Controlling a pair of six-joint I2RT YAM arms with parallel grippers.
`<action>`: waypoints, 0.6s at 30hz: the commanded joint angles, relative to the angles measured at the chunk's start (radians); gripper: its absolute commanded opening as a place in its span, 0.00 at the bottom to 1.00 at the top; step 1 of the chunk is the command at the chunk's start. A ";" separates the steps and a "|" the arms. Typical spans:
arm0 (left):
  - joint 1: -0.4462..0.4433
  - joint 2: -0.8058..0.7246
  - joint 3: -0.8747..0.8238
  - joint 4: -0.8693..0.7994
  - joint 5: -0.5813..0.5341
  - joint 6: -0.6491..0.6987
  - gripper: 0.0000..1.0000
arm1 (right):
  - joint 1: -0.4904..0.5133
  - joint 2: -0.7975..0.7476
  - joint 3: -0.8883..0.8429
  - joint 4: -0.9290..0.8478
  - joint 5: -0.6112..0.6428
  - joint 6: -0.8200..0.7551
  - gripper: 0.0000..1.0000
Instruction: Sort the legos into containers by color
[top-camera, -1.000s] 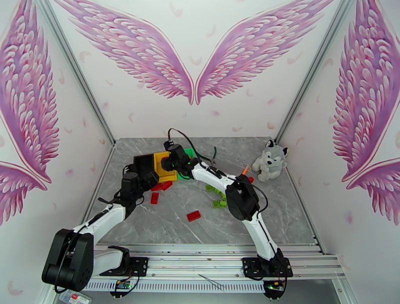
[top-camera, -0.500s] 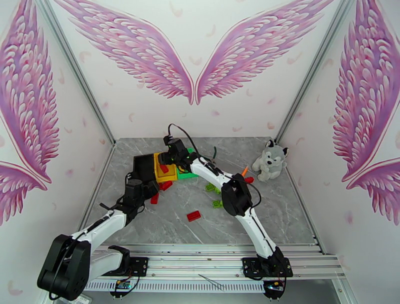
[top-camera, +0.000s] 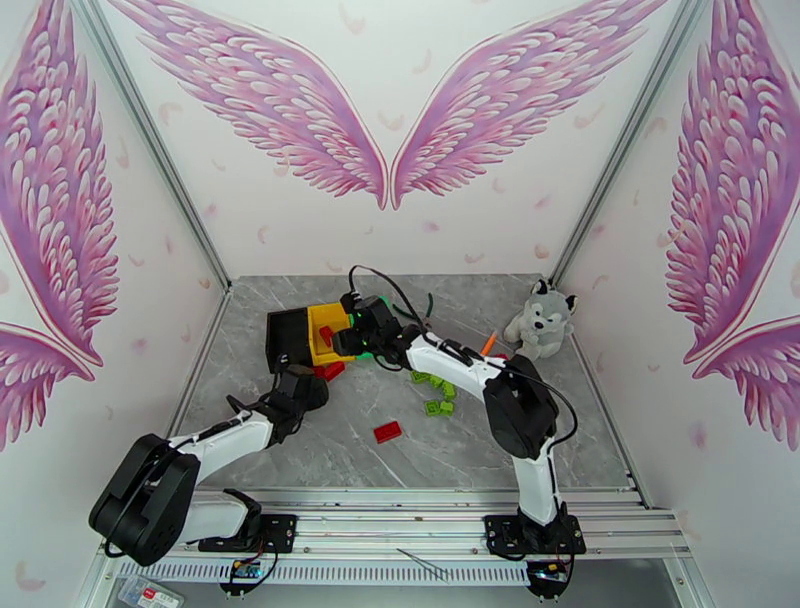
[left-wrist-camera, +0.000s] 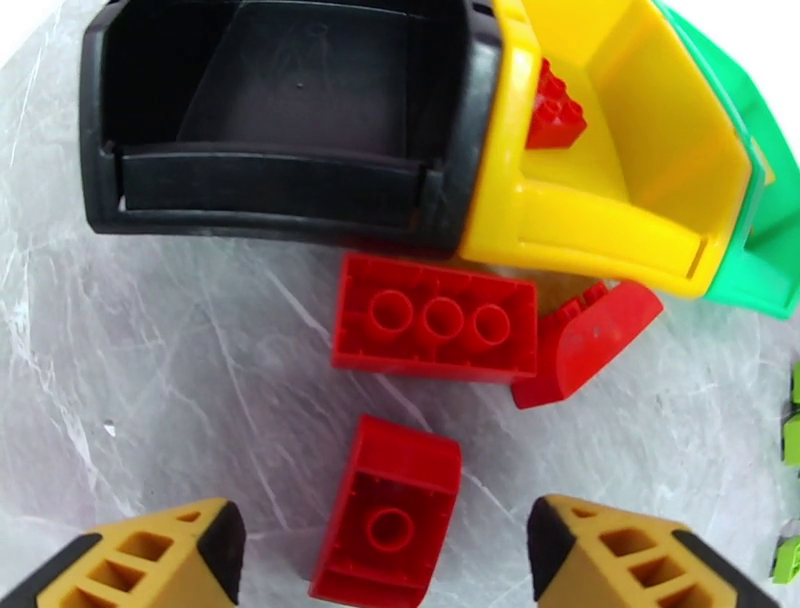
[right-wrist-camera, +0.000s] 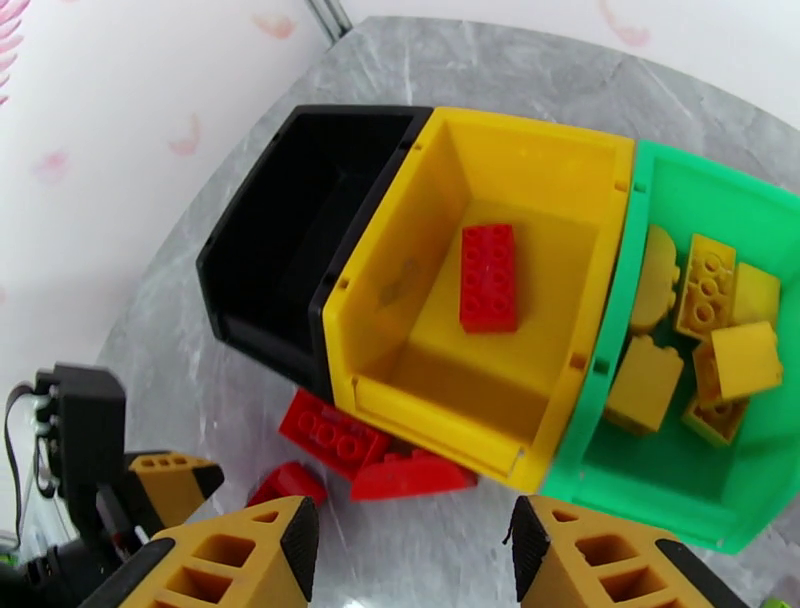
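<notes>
**Left gripper astride a loose red brick; right gripper above the bins**

- Left gripper (left-wrist-camera: 385, 535): fingers spread wide, not closed on anything. A small red brick (left-wrist-camera: 390, 510) lies on the table between the fingertips and touches neither.
- Just past it, a long red brick (left-wrist-camera: 435, 320) and a curved red piece (left-wrist-camera: 585, 340) touch each other. Both sit against the front edges of the bins.
- Black bin (left-wrist-camera: 270, 185): leftmost of the row of three.
- Yellow bin (right-wrist-camera: 560, 160): pressed against the black one, with one red brick (right-wrist-camera: 489, 277) flat on its floor.
- Right gripper (right-wrist-camera: 410, 545): fingers apart, nothing between them. It hangs above the front of the yellow bin.
- Green bin (right-wrist-camera: 690, 490): against the yellow bin's right side, holding several yellow bricks (right-wrist-camera: 707, 290).
- Table farther right: lime green bricks (top-camera: 432, 380) in a loose cluster, and a stray red brick (top-camera: 387, 432) nearer the arm bases.
</notes>
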 joint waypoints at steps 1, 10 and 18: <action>-0.011 0.047 0.048 -0.021 -0.043 0.030 0.72 | 0.019 -0.080 -0.115 0.045 0.038 -0.004 0.53; -0.013 0.134 0.085 -0.017 -0.055 0.048 0.62 | 0.029 -0.244 -0.367 0.072 0.101 0.028 0.52; -0.013 0.173 0.091 -0.001 -0.042 0.045 0.56 | 0.031 -0.265 -0.431 0.097 0.090 0.057 0.51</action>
